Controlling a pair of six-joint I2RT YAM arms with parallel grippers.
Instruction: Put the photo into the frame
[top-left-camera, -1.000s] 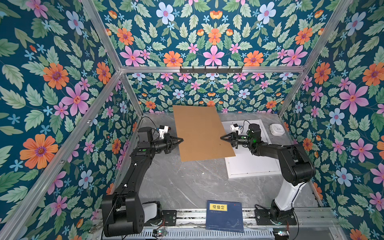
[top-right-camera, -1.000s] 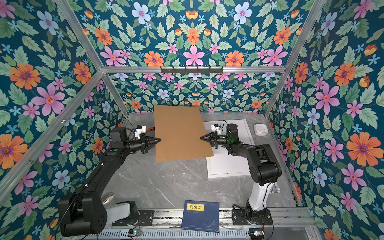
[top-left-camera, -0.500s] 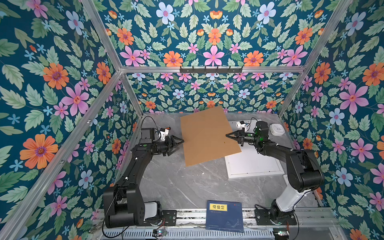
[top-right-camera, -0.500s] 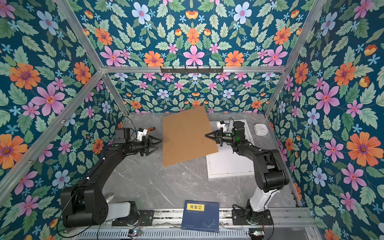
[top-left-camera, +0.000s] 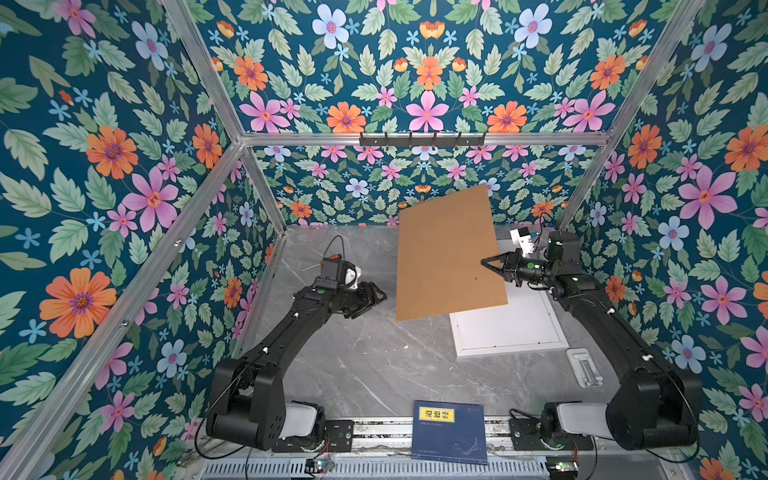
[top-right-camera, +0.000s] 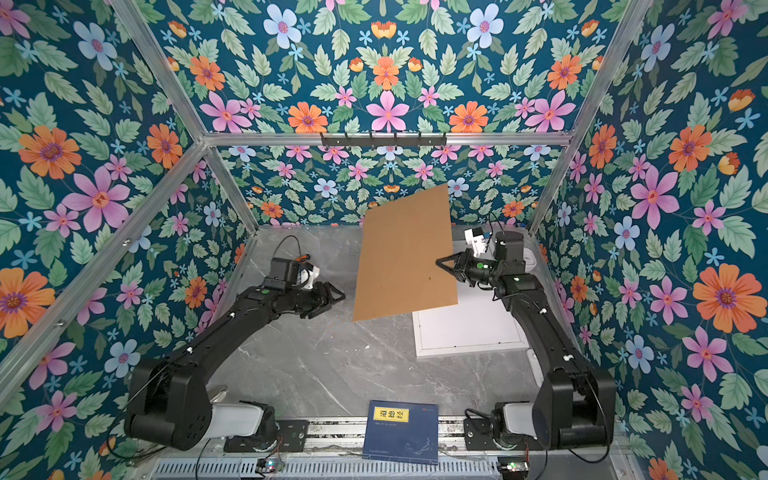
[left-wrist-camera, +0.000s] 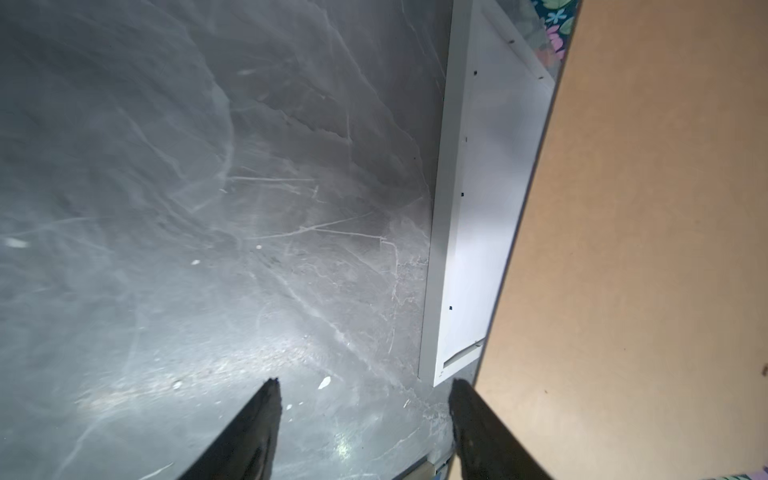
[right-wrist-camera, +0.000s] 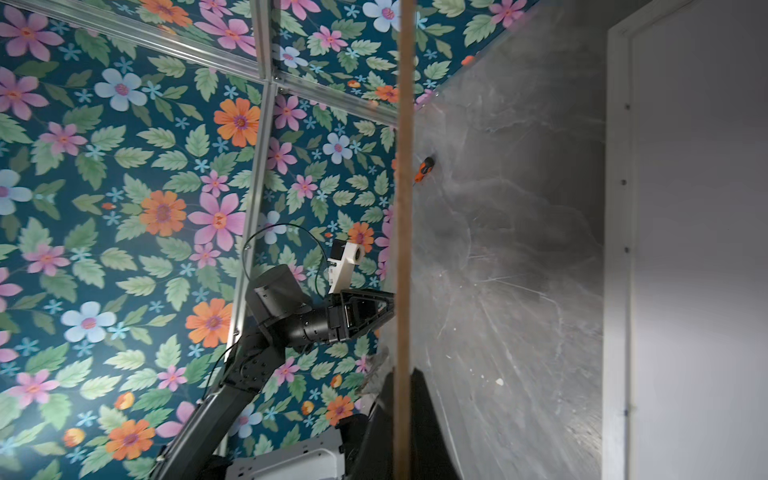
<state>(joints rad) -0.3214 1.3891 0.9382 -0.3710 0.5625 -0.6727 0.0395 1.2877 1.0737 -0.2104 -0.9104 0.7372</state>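
Brown board (top-left-camera: 449, 257): it's up off the tabletop (top-left-camera: 374, 361) and tilted. It hides the far part of the frame (top-left-camera: 511, 351) in both top views.
Right jaws: clamped on the board's right edge. The right wrist view shows the sheet edge-on between them.
Left jaws: apart and holding nothing, near the board's left edge. From the top views I'd say they aren't touching it.
Frame: flat on the tabletop over on the right, plain white inside.
Photo: I can't spot it in any view. I can't tell whether that white is its back.
Step, my guess: bringing the board over to the frame.
How I'd run it: go slow, since a one-edge pinch lets a big sheet swing. I'd keep the low corner above the rail, then lay the board flat on the frame. If it wobbles, I'd steady the free edge with the left jaws.
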